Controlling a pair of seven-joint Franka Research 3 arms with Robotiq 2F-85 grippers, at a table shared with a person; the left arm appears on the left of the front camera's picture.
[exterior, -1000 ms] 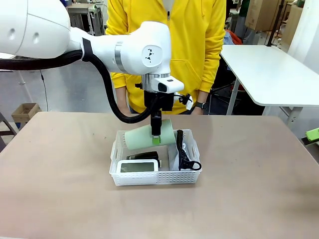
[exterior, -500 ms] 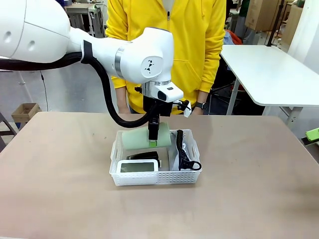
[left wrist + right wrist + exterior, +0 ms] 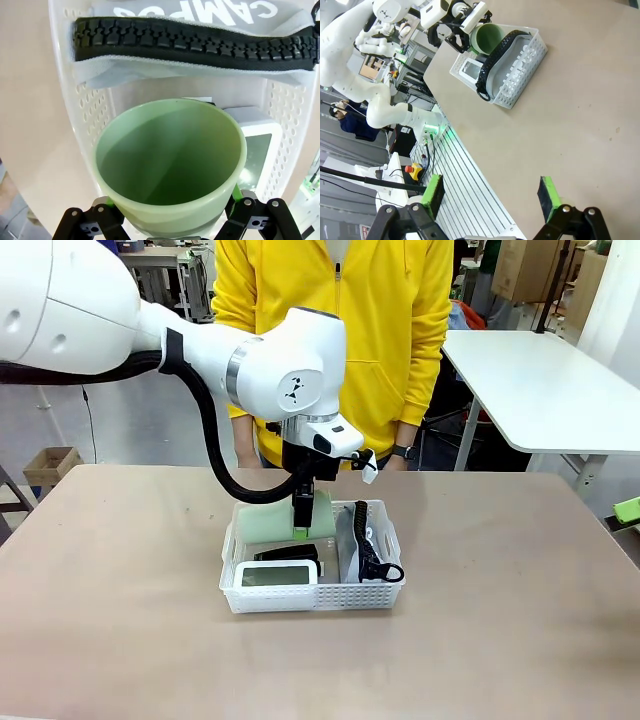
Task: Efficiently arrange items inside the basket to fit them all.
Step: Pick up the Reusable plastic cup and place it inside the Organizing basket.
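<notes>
The left gripper (image 3: 303, 523) is clamped across the cup (image 3: 272, 519), a smooth pale green plastic one lying on its side, low over the far end of the basket (image 3: 312, 597). Just below it sit the stapler (image 3: 288, 553) and the white screen device (image 3: 277, 575); beside it the grey pouch (image 3: 200, 30) stands on edge along the perforated wall, leaving little room. The left arm reaches down steeply from above. The right gripper (image 3: 490, 197), jaws apart, hovers well away over bare table (image 3: 580, 115).
</notes>
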